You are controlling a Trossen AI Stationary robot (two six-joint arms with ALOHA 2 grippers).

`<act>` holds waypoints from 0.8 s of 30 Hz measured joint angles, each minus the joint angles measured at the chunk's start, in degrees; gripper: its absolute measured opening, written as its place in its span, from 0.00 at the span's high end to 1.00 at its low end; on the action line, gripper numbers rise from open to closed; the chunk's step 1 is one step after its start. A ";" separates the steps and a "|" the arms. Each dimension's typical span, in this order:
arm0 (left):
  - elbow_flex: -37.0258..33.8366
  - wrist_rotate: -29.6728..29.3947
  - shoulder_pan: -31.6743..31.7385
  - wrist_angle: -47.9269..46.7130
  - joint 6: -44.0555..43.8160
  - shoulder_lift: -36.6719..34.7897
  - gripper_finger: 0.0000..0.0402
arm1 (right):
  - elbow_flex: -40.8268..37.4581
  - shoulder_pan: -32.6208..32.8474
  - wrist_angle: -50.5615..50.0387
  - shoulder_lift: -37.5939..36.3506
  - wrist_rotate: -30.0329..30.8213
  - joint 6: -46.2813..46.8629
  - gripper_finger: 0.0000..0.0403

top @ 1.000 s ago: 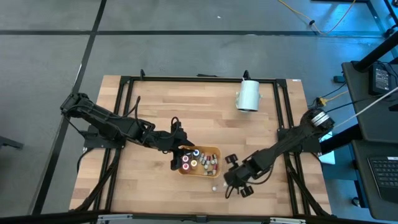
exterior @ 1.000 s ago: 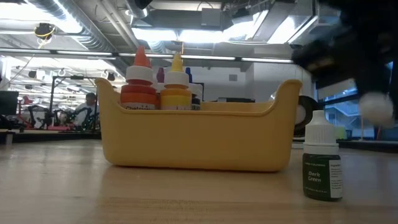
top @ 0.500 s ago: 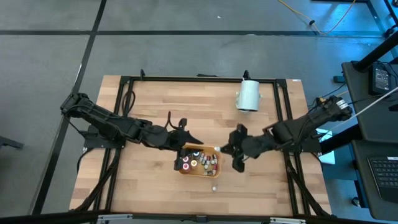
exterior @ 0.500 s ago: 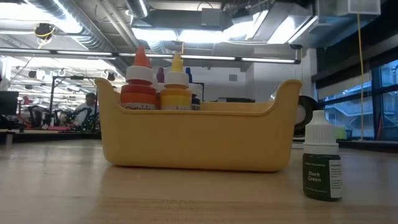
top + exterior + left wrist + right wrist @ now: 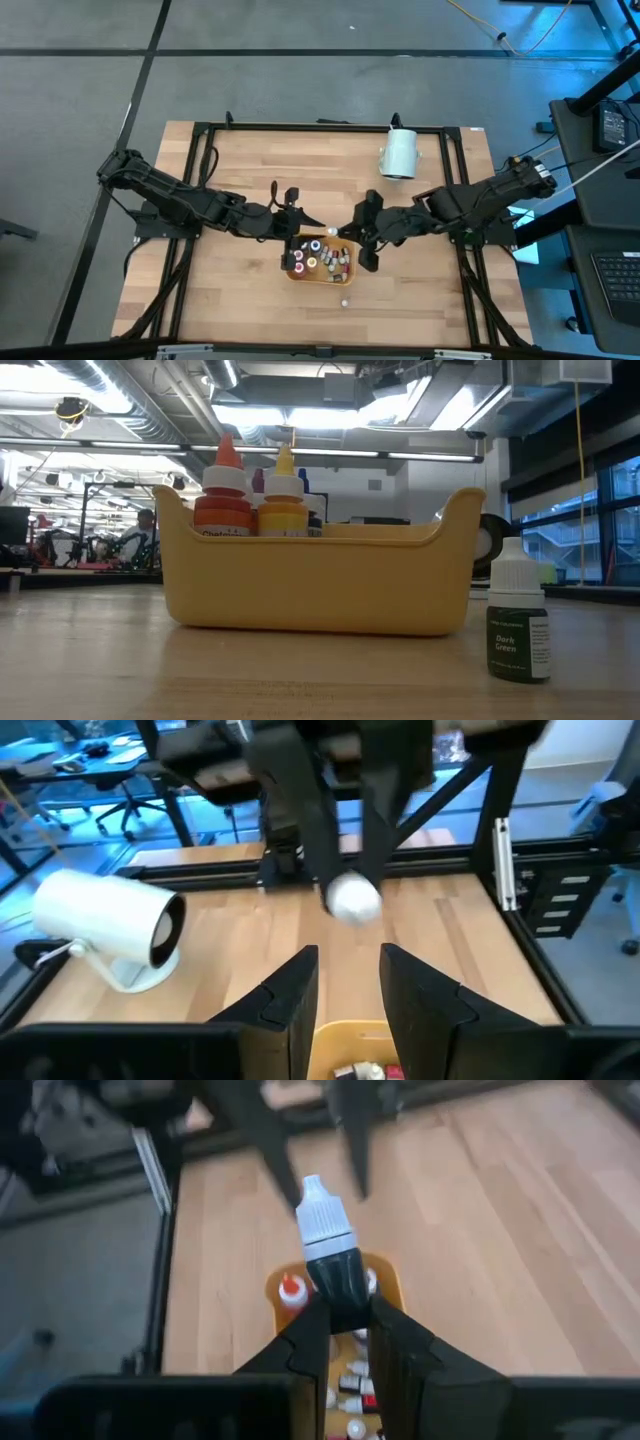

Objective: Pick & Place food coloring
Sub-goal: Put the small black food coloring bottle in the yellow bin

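Since a second ago, I'm seeing my right gripper (image 5: 345,1325) carrying a white-capped dropper bottle (image 5: 327,1255) clenched between its fingers above the wooden table (image 5: 250,170); left gripper (image 5: 348,982) fingers are hanging parted.

Both hands (image 5: 300,222) (image 5: 350,238) over the orange tray (image 5: 345,268) of food coloring bottles (image 5: 318,260).
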 joint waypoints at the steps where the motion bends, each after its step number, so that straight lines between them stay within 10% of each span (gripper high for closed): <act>1: 0.00 -0.32 0.00 -0.17 0.00 0.00 0.74 | 0.01 -0.21 -0.12 0.70 -0.89 -0.69 0.86; 24: -0.02 2.20 0.00 -4.89 0.91 -0.04 0.75 | 0.03 -2.83 3.74 4.02 -3.43 -0.75 0.86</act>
